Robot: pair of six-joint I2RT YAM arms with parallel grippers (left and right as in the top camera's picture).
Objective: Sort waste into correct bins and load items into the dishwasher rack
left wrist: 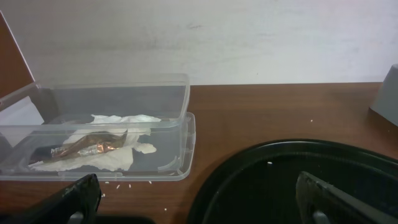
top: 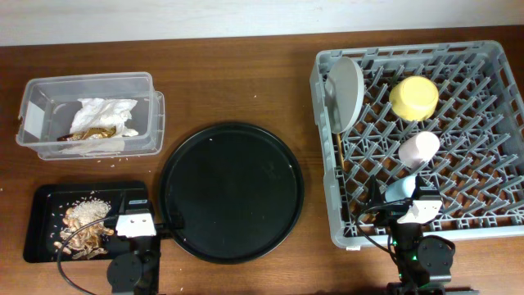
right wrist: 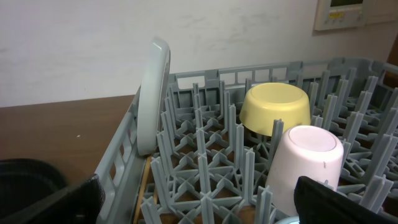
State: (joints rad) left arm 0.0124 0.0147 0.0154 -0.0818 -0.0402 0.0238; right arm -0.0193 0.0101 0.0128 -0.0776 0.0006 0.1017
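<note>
The clear box (top: 49, 86) holds white napkins (top: 105, 113) and a brown wrapper (left wrist: 87, 148). The black rectangular tray (top: 41, 221) holds food scraps (top: 82, 217). In the grey rack (top: 409, 51) are the upright plate (top: 345, 92), yellow bowl (top: 413, 97), pink cup (top: 418, 150), light-blue cup (top: 399, 190) and chopsticks (top: 339, 152). My left gripper (top: 141, 215) is open and empty between the two black trays; its fingers (left wrist: 199, 208) are spread wide. My right gripper (top: 407, 209) is open and empty over the light-blue cup, with its fingers (right wrist: 199, 211) just in front of the pink cup (right wrist: 305, 162).
A large round black tray (top: 232, 191) lies in the middle, with a few crumbs on it. Small white crumbs are scattered on the wooden table in front of the clear box (left wrist: 168, 99). A white wall runs along the far edge of the table.
</note>
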